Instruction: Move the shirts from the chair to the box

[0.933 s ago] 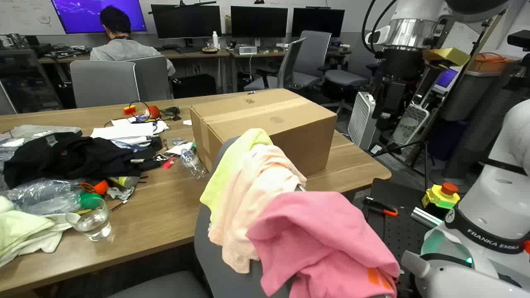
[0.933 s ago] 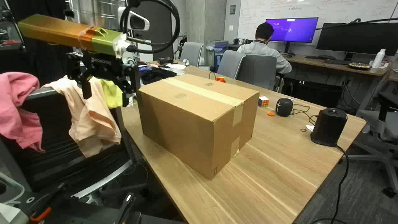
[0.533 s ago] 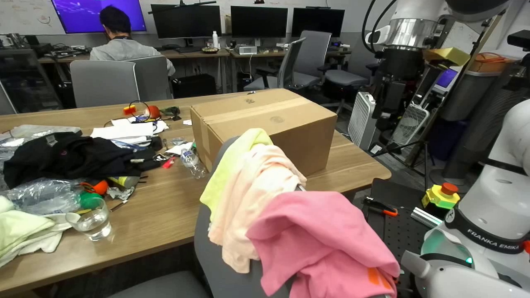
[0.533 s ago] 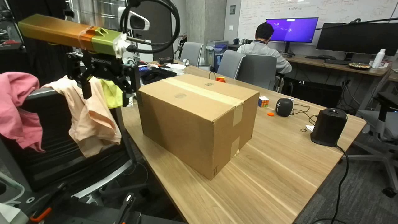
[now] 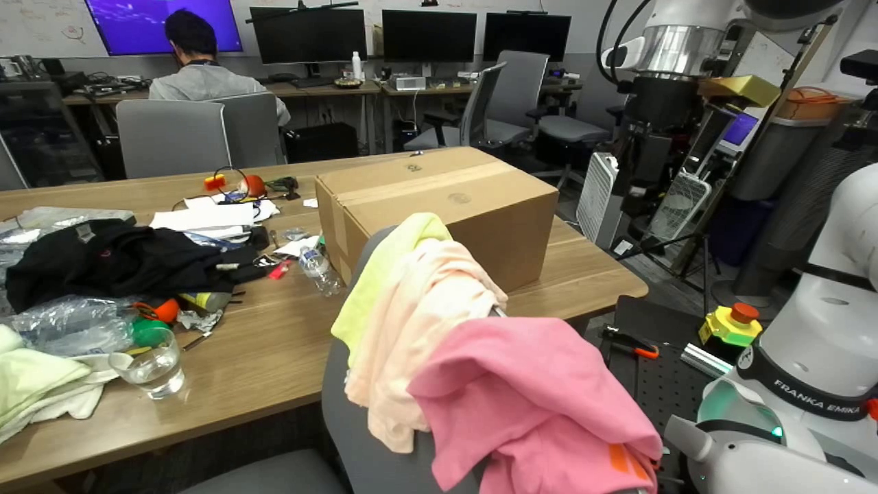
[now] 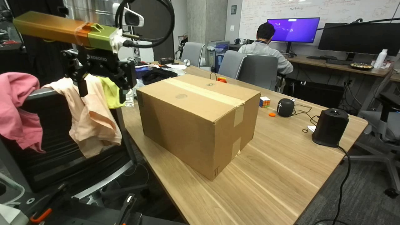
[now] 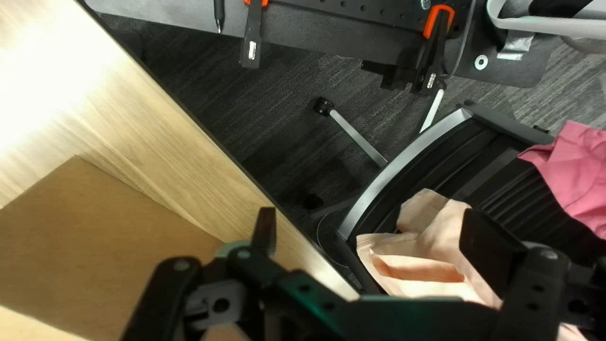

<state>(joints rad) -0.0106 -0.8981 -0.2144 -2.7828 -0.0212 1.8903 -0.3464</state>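
A pink shirt, a peach shirt and a yellow shirt hang over the chair's backrest. The pink, peach and yellow shirts also show in an exterior view. The cardboard box stands on the table, its top flaps shut and taped. My gripper is open and empty, pointing down, between the camera and the peach shirt in that view, near the box's corner. In the wrist view the peach shirt lies below and between the spread fingers; the yellow shirt is hidden there.
On the table stand a black speaker, a black device and a puzzle cube. A water bottle, a glass and a black cloth pile lie beyond the chair. A person sits behind.
My gripper has shifted slightly left and up in an exterior view during the last half second. It stays open. The shirts, chair and box have not moved.
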